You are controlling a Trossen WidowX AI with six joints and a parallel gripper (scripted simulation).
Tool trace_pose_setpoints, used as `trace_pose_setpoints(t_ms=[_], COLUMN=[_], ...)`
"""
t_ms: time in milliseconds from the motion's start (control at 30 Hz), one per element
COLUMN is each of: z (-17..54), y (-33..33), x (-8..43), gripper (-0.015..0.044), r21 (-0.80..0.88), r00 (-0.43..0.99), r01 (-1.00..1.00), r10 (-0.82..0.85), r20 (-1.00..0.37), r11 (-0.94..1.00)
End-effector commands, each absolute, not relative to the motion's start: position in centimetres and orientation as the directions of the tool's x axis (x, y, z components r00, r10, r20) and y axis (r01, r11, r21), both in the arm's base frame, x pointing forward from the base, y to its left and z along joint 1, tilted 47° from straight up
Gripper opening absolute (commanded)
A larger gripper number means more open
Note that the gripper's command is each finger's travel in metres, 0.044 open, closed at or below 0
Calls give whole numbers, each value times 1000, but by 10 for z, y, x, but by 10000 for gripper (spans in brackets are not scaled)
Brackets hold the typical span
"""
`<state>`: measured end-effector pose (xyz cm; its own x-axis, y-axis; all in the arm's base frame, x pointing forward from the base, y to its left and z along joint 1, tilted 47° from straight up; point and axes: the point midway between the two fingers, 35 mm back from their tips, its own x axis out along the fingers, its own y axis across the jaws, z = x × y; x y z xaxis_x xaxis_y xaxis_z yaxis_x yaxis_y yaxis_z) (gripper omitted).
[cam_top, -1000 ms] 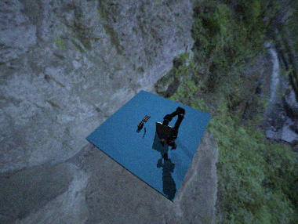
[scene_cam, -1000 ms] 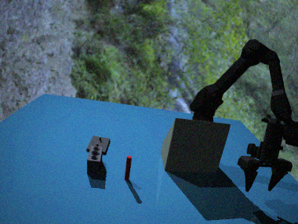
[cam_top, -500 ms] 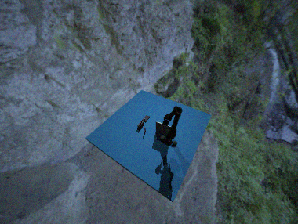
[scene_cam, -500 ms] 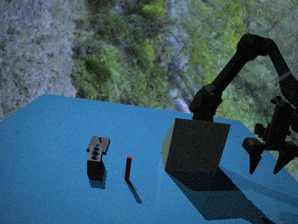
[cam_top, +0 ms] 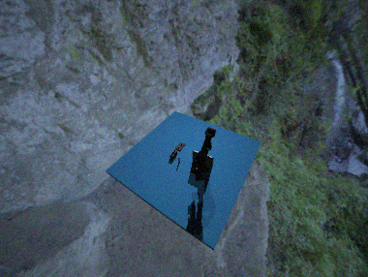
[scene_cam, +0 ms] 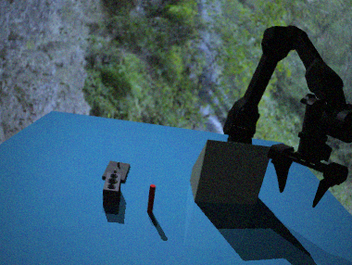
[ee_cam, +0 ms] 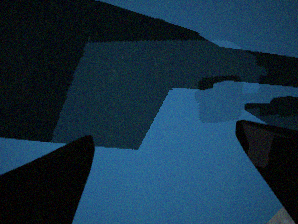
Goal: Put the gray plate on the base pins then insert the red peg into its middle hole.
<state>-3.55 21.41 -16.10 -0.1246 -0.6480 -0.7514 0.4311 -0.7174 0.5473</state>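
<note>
A dark block with a lighter gray top and several dark round spots in a row (scene_cam: 112, 186) (cam_top: 172, 156) sits on the left part of the table. A flat gray piece (scene_cam: 124, 172) (cam_top: 181, 145) shows at its back right, with a small dark mark on it. Which is the plate and which the base, and whether the plate lies flat, I cannot tell. The red peg (scene_cam: 151, 199) (cam_top: 178, 164) stands upright to the right of the block. My gripper (scene_cam: 297, 198) (ee_cam: 164, 135) is open and empty, far right of the peg and above the table.
A large gray box (scene_cam: 232, 173) stands between the peg and my gripper, in front of the arm's base. The blue table (scene_cam: 56, 185) (cam_top: 145, 165) carries dark shadows of the box and arm. The wrist view shows mostly blue table and shadows.
</note>
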Motion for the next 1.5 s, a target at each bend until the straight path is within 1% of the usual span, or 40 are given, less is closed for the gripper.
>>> trace_pose_setpoints(t_ms=[0, 200, 367, 533, 700, 800, 900, 1100, 1267, 1467], z=[-150, -143, -138, -131, -124, -120, -115, -106, -97, -87], y=[230, 231, 228, 220, 208, 200, 190, 167, 146, 118], x=[33, 73, 105, 136, 168, 188, 206, 239, 265, 290], gripper=[440, 440, 440, 440, 440, 440, 440, 440, 440, 440], r21=[608, 509, 367, 208, 23, -107, -229, -437, -558, -612], r00=[-102, -97, -92, -90, -87, -80, -75, -64, -56, -50], r01=[-204, -606, -841, -966, -992, -949, -862, -578, -260, 131], r10=[-601, -579, -565, -556, -552, -555, -559, -572, -589, -611], r20=[-793, -810, -820, -826, -829, -828, -826, -817, -806, -790], r11=[-767, -611, -397, -153, 121, 297, 453, 689, 788, 780])
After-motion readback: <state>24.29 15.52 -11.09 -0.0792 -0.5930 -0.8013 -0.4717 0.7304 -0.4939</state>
